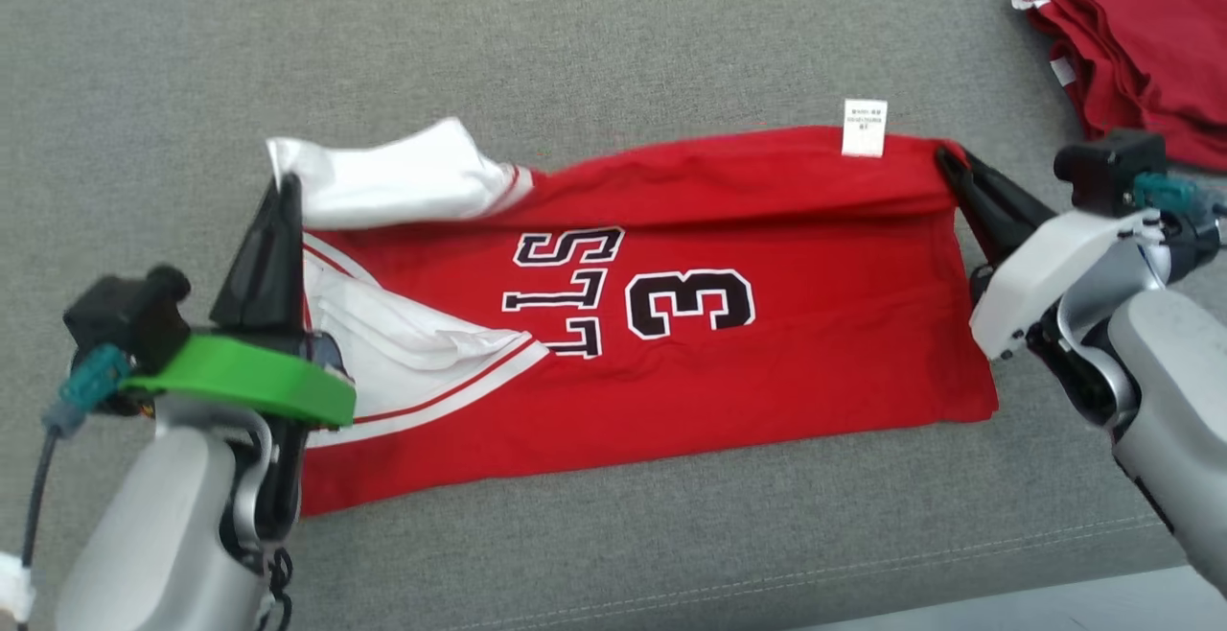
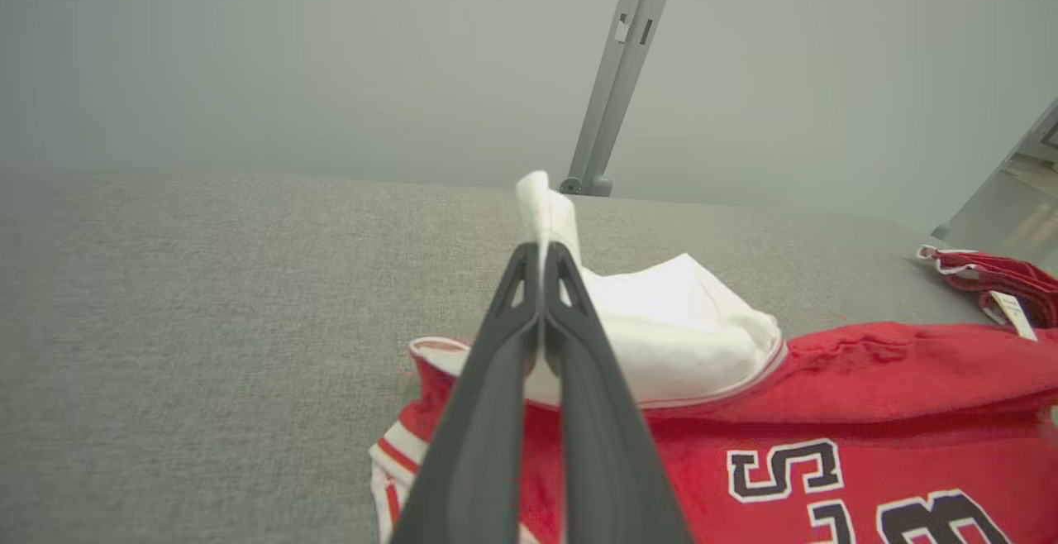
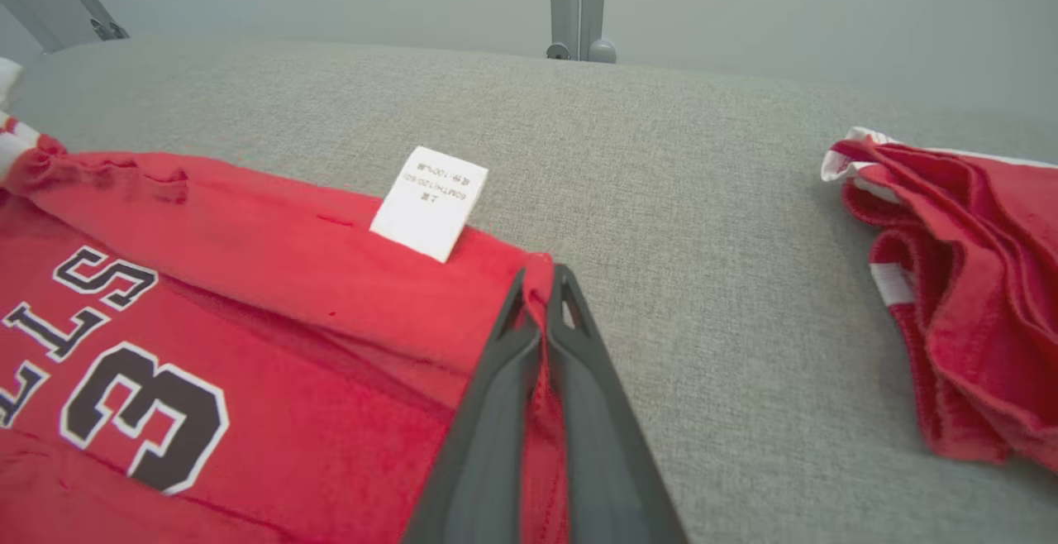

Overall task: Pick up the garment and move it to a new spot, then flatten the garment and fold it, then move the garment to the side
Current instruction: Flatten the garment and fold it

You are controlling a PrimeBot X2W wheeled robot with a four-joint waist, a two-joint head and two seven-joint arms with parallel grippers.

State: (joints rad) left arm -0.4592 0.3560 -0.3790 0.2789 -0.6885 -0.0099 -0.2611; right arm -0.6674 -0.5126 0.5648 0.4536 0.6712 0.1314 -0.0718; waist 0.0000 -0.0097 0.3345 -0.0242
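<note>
We are looking down at the jersey [image 1: 671, 353]. It is lying spread across the middle of the grey cushion [image 1: 575, 36], running from 9 to 3 o'clock, with its number 3 and black lettering facing up. Its far edge is sitting as a raised red fold along the 12 o'clock side. A white tag [image 1: 864, 128] is standing on that edge toward 2 o'clock. White fabric is bunching at the 10 o'clock corner.

The left gripper [image 1: 283, 192] is sitting at that 10 o'clock corner. Its fingers are pressing together and pinching a white flap of the jersey, which is poking out past the tips in the left wrist view. The right gripper [image 1: 944, 159] is sitting at the 2 o'clock corner, fingers likewise closed, clamping the jersey's red corner near the tag.

We are also noting a red pile [image 1: 1141, 46] of other cloth lying at 1 o'clock in the head view, well apart from the jersey.
</note>
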